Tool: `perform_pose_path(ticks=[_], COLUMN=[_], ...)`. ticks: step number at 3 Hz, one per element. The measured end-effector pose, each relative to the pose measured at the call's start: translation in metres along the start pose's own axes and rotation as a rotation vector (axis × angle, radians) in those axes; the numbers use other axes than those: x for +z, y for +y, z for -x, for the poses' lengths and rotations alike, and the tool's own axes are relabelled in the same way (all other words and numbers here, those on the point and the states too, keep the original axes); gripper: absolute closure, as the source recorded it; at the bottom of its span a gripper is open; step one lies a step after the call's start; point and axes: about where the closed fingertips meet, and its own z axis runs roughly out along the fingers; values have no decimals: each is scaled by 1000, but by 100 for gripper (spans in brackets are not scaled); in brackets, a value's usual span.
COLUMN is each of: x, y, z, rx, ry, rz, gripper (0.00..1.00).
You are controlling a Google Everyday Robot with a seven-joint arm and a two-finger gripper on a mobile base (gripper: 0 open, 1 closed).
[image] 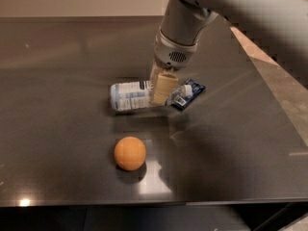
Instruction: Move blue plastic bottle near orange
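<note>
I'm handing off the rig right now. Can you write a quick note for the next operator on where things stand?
Gripper: down at the table's middle, shut across the bottle near its cap end.
Bottle: on its side, cap pointing at a dark blue packet right next to it. I can't tell whether it is lifted or resting on the table.
Orange: in front of the bottle, nearer the front edge, with a gap between them.
Done: the bottle is grasped.
Left: bring the bottle forward to the orange without knocking it, set it down beside it, then release.
</note>
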Motion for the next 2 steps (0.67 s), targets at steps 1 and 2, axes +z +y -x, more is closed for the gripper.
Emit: perform_pose_path(ticks=[1,2], x=[10,16], y=[29,47], z=[-2,-2], rx=[-27,-47], ry=[12,18], rz=[48,80], gripper=[100,100])
